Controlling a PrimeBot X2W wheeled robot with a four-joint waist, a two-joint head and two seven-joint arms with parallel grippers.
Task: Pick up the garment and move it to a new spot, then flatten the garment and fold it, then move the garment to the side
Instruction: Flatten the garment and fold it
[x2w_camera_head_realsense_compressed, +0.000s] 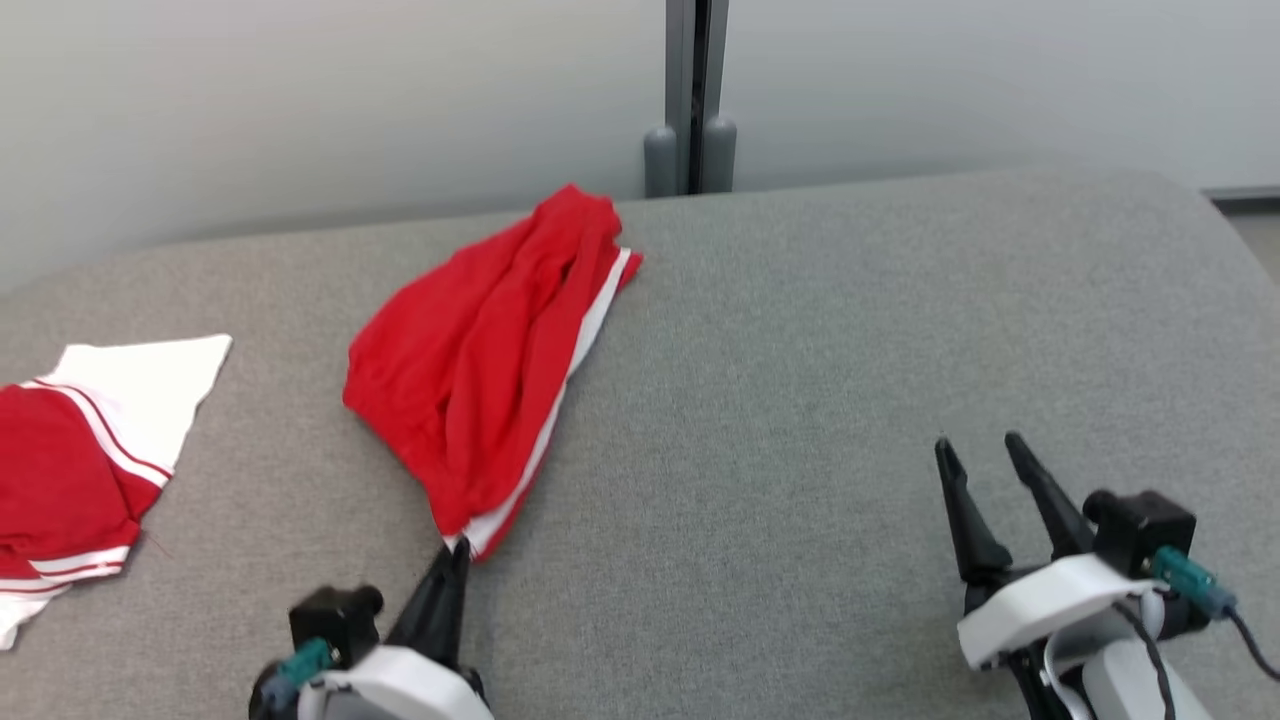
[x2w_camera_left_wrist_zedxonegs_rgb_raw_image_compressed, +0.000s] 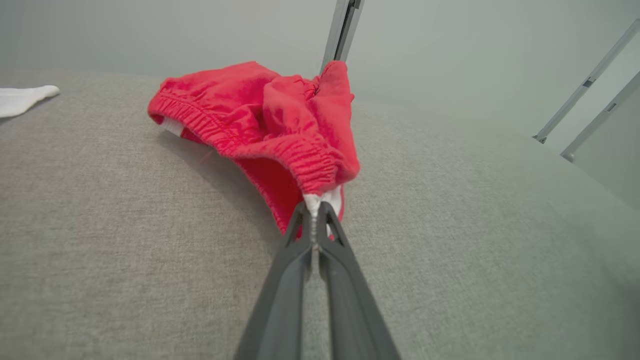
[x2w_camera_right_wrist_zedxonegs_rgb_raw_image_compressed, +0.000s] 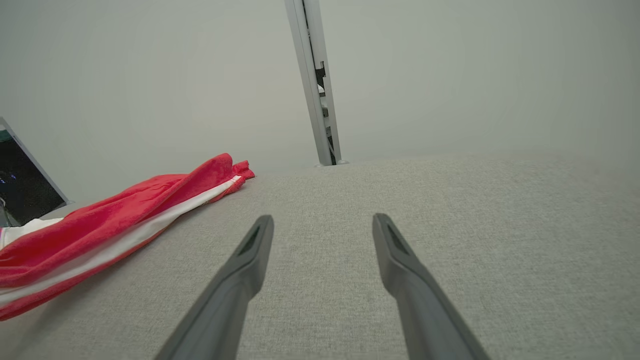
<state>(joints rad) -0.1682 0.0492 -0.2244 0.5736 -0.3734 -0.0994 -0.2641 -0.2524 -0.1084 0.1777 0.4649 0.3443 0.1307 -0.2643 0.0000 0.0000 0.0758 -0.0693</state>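
A: What is held by the left gripper?

B: Its two long dark fingers are pressed tight together. A white bit of the red garment is pinched between the tips. This is seen near the bottom of the head view, left of the middle.

A: And the right gripper?

B: It is seen at the lower right of the head view. Its fingers are spread wide apart. Just grey cloth is seen between them.

A: How is the red garment laid?

B: It is stretched from the pinched corner up toward the top middle of the head view. It is soft and bunched, with lots of folds. A white stripe is run along its right edge. A crinkly, stretchy band is seen in the left wrist view.

A: What is it laid on?

B: It is laid on a grey table top. The top is covered in rough woven cloth and is rounded at the far corners.

A: What else is seen?

B: A second garment, red and white with thin stripes, is laid at the left edge, well apart from the first. A grey post is stood behind the table, against a pale wall.
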